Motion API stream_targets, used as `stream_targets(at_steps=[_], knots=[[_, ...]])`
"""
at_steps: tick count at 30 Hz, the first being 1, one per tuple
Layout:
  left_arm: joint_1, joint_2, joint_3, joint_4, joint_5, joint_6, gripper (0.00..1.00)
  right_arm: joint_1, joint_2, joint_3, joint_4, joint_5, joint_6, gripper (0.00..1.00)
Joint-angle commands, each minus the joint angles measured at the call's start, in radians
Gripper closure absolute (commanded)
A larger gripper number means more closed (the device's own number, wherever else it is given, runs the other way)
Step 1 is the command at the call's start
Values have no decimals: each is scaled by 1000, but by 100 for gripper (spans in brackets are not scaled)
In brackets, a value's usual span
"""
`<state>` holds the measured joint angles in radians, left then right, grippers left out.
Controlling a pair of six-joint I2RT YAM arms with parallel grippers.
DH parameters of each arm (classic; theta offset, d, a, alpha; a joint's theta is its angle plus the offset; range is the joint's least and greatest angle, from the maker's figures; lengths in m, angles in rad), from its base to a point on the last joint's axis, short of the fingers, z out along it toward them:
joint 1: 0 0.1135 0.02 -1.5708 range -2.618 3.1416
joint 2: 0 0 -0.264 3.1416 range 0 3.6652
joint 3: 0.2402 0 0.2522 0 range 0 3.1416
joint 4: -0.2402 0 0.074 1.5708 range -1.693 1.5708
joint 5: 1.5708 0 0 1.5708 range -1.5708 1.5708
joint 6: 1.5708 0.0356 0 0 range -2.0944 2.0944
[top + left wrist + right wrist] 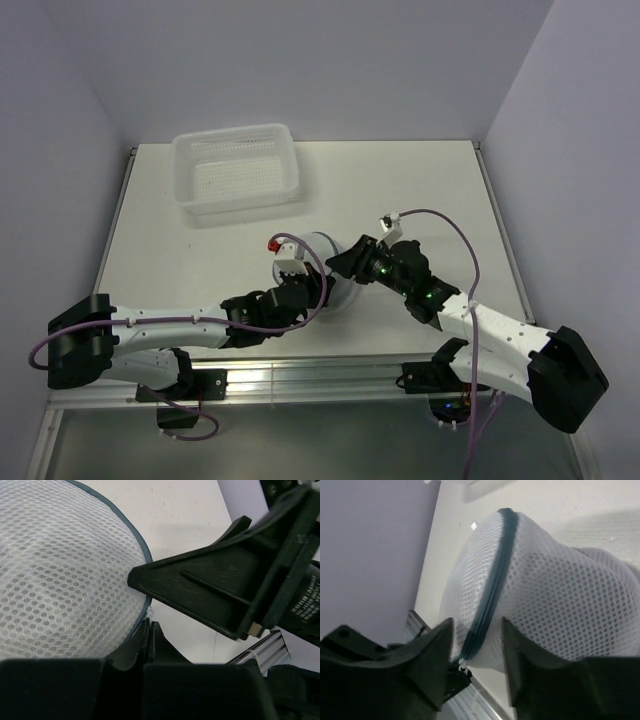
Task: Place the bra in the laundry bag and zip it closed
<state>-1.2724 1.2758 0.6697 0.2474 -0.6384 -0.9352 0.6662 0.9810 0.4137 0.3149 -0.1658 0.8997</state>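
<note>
The laundry bag [322, 246], a white mesh dome with a dark teal zipper rim [492, 587], sits at the table's middle. It fills the left part of the left wrist view [60, 570]. My left gripper [306, 290] [149, 624] is shut at the bag's near edge, pinching the small white zipper pull [463, 666]. My right gripper [347, 262] [477, 630] is open. Its two fingers straddle the zipper rim at the bag's right side, one finger [200, 580] pressing against the mesh. The zipper looks closed along the stretch I can see. The bra is hidden from every view.
A white perforated plastic basket [237, 167] stands at the back left of the table. The metal rail [330, 378] runs along the near edge by both arm bases. The walls close the table in on three sides.
</note>
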Motion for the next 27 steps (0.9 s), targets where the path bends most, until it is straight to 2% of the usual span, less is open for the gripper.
stream_targets(at_steps=[1, 2, 4, 5, 7, 11, 15, 20, 21, 22, 23, 24, 25, 27], knots=[[-8, -9, 13, 38, 16, 26, 100, 12, 38, 48, 78, 14, 15, 54], [-8, -13, 16, 36, 13, 32, 100, 12, 42, 50, 73, 21, 10, 81], [-8, -16, 18, 20, 6, 36, 100, 9, 38, 63, 47, 46, -1, 97], [-8, -21, 15, 12, 2, 38, 100, -5, 32, 71, 33, 49, -24, 100], [-8, -30, 4, 0, -9, 39, 100, -37, 28, 86, 20, 39, -41, 100], [-4, -87, -67, -91, -50, 0, 100, -197, 31, 102, 18, -121, -79, 100], [7, -183, -131, -195, -95, -48, 100, -351, 50, 148, -19, -207, -120, 100], [8, -335, -171, -322, -181, -76, 100, -407, 113, 181, -43, -256, -150, 100], [8, -348, -171, -321, -182, -70, 100, -399, 117, 181, -42, -258, -148, 98], [8, -357, -165, -312, -182, -48, 100, -387, 114, 177, -31, -255, -144, 86], [7, -357, -159, -300, -175, -39, 100, -375, 99, 177, -43, -247, -143, 53], [7, -349, -150, -287, -170, -31, 100, -360, 85, 177, -60, -235, -148, 37], [4, -337, -133, -257, -162, -15, 100, -325, 67, 168, -86, -195, -153, 16], [1, -282, -113, -195, -136, -1, 100, -291, -4, 154, -114, -160, -150, 9]])
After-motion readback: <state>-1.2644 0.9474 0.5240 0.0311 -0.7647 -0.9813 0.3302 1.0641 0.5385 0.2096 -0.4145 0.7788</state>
